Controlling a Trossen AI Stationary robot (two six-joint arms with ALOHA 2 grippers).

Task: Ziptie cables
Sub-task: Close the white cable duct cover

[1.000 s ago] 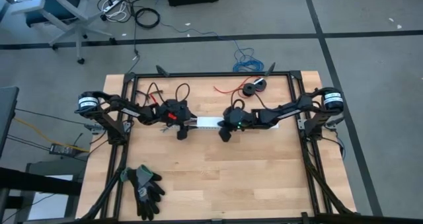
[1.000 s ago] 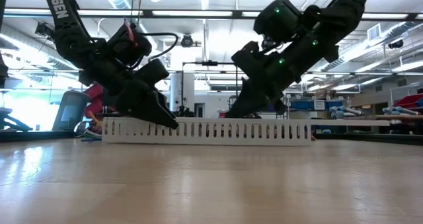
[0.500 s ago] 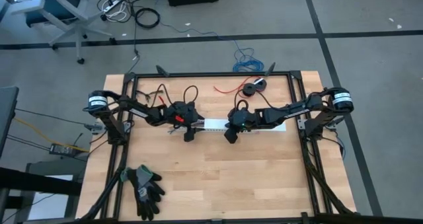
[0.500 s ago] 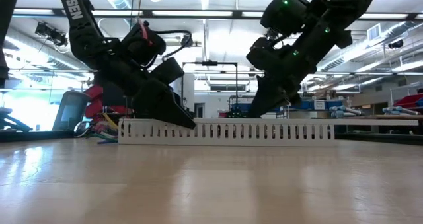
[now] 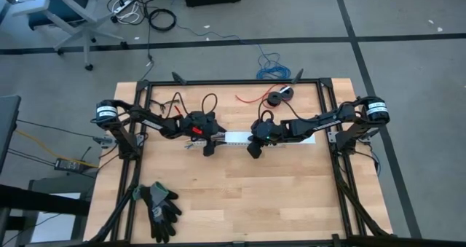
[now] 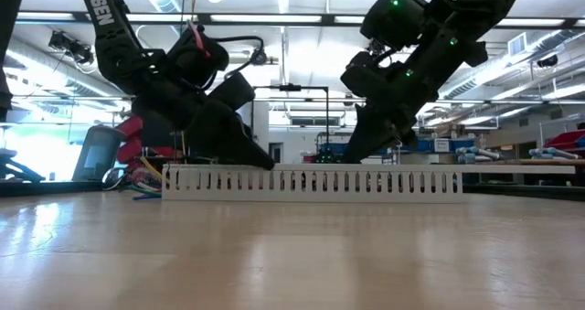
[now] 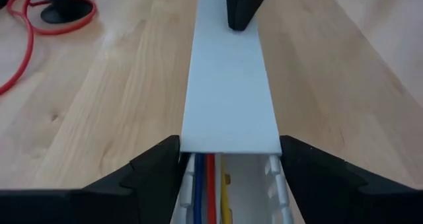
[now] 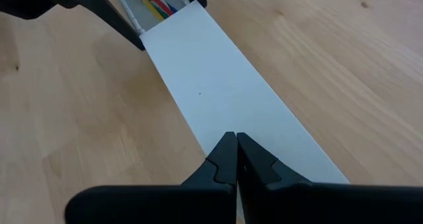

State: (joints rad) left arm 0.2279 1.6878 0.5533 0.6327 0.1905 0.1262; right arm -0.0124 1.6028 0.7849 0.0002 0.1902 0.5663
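Two arms over my tabletop (image 5: 240, 189): white slotted duct (image 6: 311, 181), left claw (image 7: 228, 159) spread wide astride its open end, right claw (image 8: 231, 159) closed, pressing the lid. Cables (image 7: 208, 184) lie inside; no ziptie seen, tying remains.

Partial white lettering "OSSEN" runs along the left arm (image 6: 102, 17).

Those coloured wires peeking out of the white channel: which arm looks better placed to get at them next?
Probably the left. Its open pincer straddles the channel right where the cables show. The right pincer is shut, pressing its tip on the lid farther along.
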